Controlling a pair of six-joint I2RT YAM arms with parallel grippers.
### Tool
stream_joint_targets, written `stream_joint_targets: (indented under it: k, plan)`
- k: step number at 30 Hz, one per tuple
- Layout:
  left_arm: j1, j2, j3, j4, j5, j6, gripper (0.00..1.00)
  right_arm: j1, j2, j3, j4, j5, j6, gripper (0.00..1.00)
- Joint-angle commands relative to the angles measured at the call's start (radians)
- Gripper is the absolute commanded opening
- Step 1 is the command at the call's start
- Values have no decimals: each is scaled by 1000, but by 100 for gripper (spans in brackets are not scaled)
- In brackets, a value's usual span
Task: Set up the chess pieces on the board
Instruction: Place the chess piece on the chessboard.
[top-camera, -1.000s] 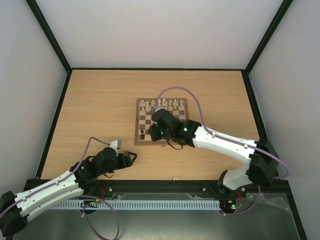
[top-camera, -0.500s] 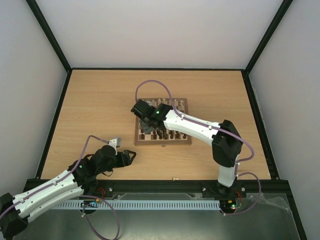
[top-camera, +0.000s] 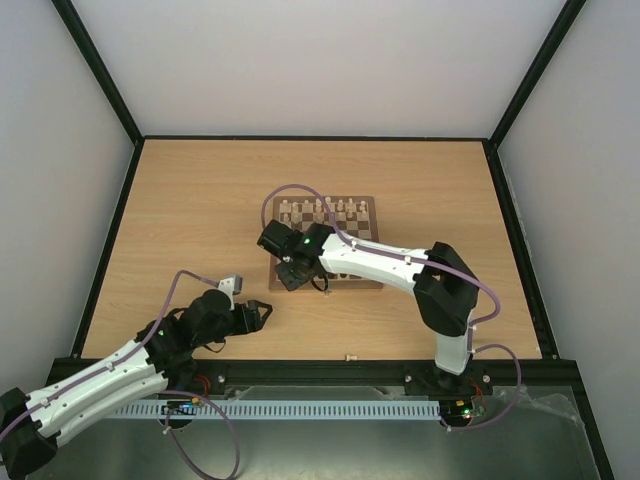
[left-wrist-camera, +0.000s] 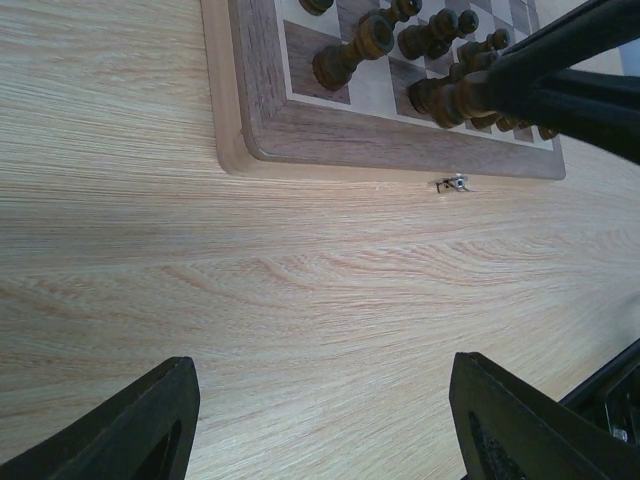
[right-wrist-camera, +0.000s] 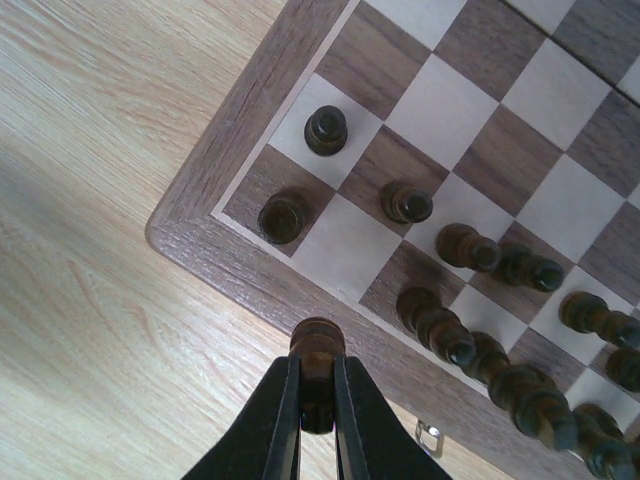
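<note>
Jaws of the right gripper (right-wrist-camera: 317, 395) are clamped on a dark chess piece (right-wrist-camera: 317, 345), held upright over the board (right-wrist-camera: 225, 255) at its near-left border — the empty cream square (right-wrist-camera: 345, 248) lies just ahead, beside the corner piece (right-wrist-camera: 283, 216). The left gripper (left-wrist-camera: 320, 400) gapes above the table (left-wrist-camera: 300, 280), well apart — the right arm is nearer.

Mostly wood, with some plastic and a little metal.
The worktop (left-wrist-camera: 300, 300) is smooth, matt, pale wood-grain. The board (right-wrist-camera: 235, 140) is wood, its darker border open-grained, its brown and cream squares satin; its clasp (left-wrist-camera: 452, 184) is bright metal. Each dark piece (right-wrist-camera: 326, 128) is turned wood with a slight sheen. The right end effector (right-wrist-camera: 317, 362) has black matt plastic fingers (right-wrist-camera: 285, 420); the arm shells (top-camera: 380, 262) are white plastic.
</note>
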Motion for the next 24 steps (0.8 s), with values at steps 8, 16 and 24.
stream_joint_targets:
  k: [8,16,24]
  plan:
    - [11,-8,-2,0,8,7,71,-14,89,19,18,18,-16,8]
    - [15,-7,-2,4,8,7,71,-44,95,11,59,22,-14,9]
    - [19,-3,-3,7,11,9,71,-53,105,21,74,-4,-20,12]
